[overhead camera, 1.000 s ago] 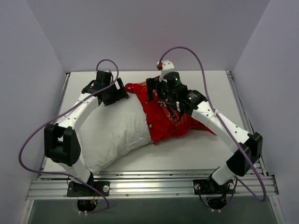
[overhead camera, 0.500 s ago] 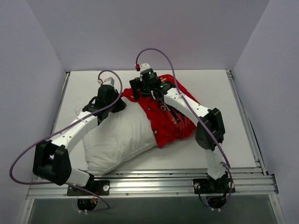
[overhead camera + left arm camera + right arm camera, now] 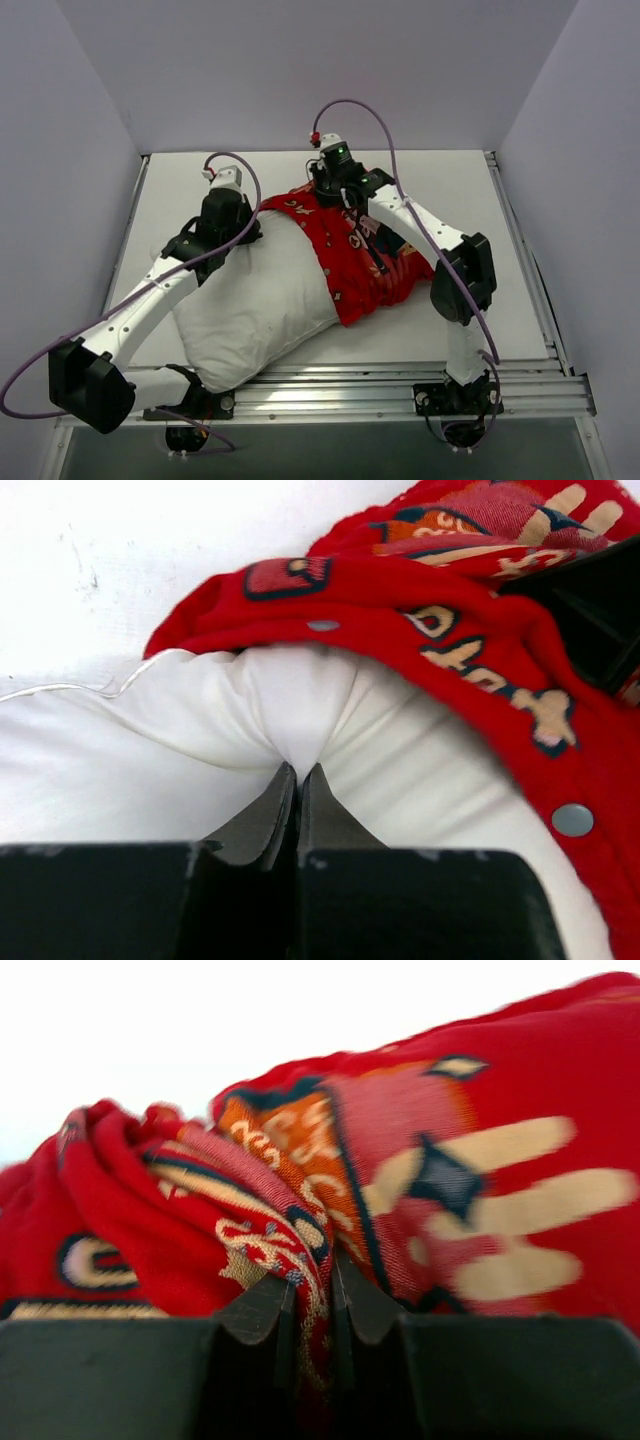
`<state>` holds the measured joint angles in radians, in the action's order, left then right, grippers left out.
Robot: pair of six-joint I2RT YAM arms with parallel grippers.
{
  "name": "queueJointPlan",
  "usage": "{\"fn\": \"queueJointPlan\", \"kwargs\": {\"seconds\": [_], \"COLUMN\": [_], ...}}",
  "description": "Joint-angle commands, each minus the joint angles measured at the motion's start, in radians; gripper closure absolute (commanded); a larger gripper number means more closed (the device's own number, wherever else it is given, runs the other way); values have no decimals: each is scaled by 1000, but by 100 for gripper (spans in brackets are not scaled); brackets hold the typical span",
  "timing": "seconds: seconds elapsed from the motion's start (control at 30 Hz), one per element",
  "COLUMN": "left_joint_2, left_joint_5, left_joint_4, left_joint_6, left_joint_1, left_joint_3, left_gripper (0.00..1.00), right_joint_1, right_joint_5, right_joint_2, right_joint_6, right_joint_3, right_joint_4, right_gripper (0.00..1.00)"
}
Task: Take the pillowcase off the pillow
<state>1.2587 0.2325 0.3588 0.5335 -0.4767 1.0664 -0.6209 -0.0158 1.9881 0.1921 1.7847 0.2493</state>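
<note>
Both grippers, held wide a moment ago, are now clamped tight. A fold of the white pillow [image 3: 150, 750] is pinched in the left gripper [image 3: 298, 772], just beside the pillowcase [image 3: 400, 592] edge. A bunch of the pillowcase is pinched in the right gripper [image 3: 312, 1285]. The pillow's right end is still covered, so pulling apart can likely be started.

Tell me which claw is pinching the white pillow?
The left claw: it pinches a fold of white pillow, while the right claw grips the red pillowcase.
</note>
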Motion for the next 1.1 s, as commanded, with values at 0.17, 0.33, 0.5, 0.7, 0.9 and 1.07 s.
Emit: {"fn": "queueJointPlan", "kwargs": {"seconds": [0.17, 0.33, 0.5, 0.7, 0.9, 1.07], "left_joint_2": [-177, -226, -243, -225, -134, 8], "left_joint_5": [333, 392, 476, 411, 128, 83], "left_joint_4": [221, 267, 330, 356, 228, 60], "left_joint_6": [-139, -164, -201, -201, -168, -151], "left_joint_1": [41, 73, 131, 178, 156, 144], "left_joint_3": [259, 339, 378, 391, 336, 291], "left_gripper": [98, 98, 98, 98, 98, 98], "right_joint_1": [331, 460, 518, 566, 432, 388], "right_joint_5": [370, 500, 606, 412, 114, 79], "right_joint_2": [-173, -299, -385, -403, -341, -246], "right_joint_6": [84, 150, 184, 161, 98, 90], "right_joint_3": [19, -4, -24, -56, -93, -70], "right_joint_4": [139, 104, 93, 35, -37, -65], "right_gripper": [100, 100, 100, 100, 100, 89]}}
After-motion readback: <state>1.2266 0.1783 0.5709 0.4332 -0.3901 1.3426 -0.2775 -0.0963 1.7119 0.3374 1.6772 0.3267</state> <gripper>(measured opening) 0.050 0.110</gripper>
